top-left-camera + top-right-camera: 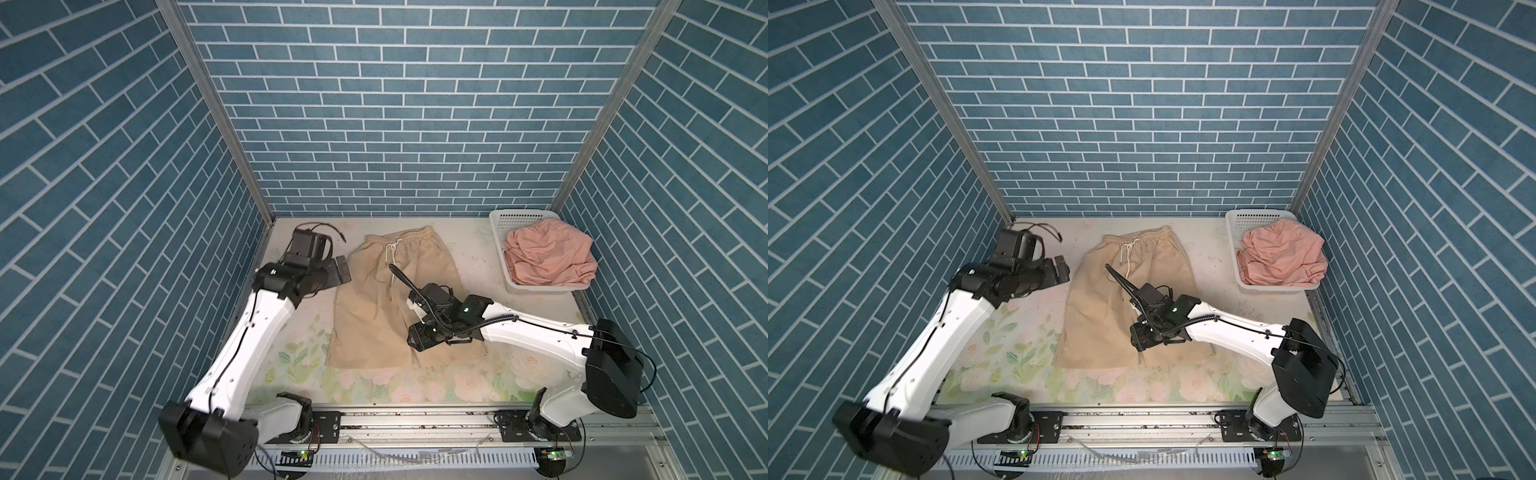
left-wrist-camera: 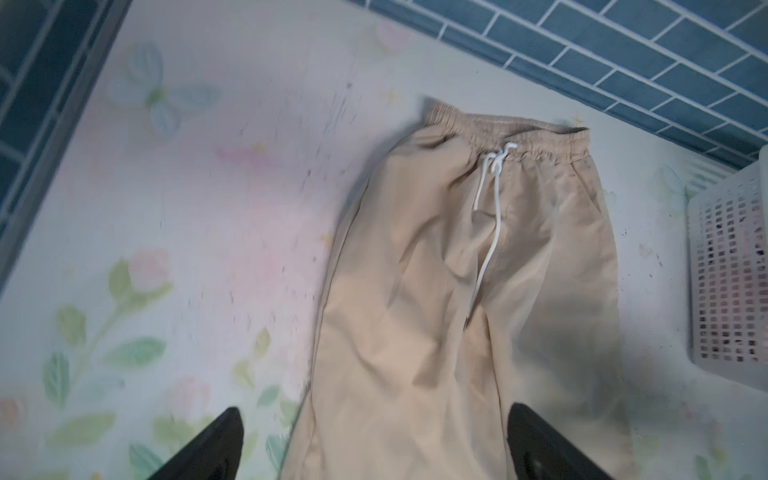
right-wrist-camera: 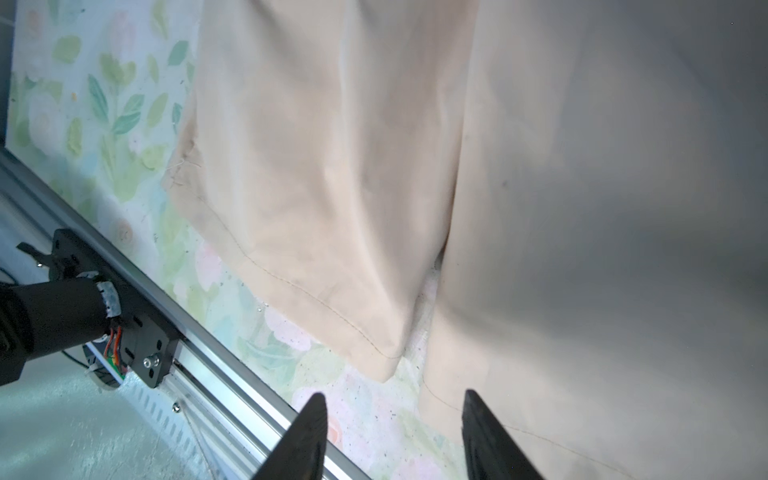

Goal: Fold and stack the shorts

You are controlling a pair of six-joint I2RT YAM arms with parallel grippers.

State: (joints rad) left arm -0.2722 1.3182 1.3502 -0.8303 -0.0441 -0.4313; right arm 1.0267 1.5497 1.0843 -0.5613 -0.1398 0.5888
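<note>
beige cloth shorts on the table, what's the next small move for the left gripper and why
Probably ease the left gripper onto the waist-side edge of the beige cloth shorts and pinch it, to start a lengthwise fold. The shorts lie flat and unfolded, the gripper hangs open beside that edge, and the right gripper is open too, holding nothing.

Beige shorts [image 1: 374, 316] flat; pink shorts [image 1: 548, 257] crumpled
</note>
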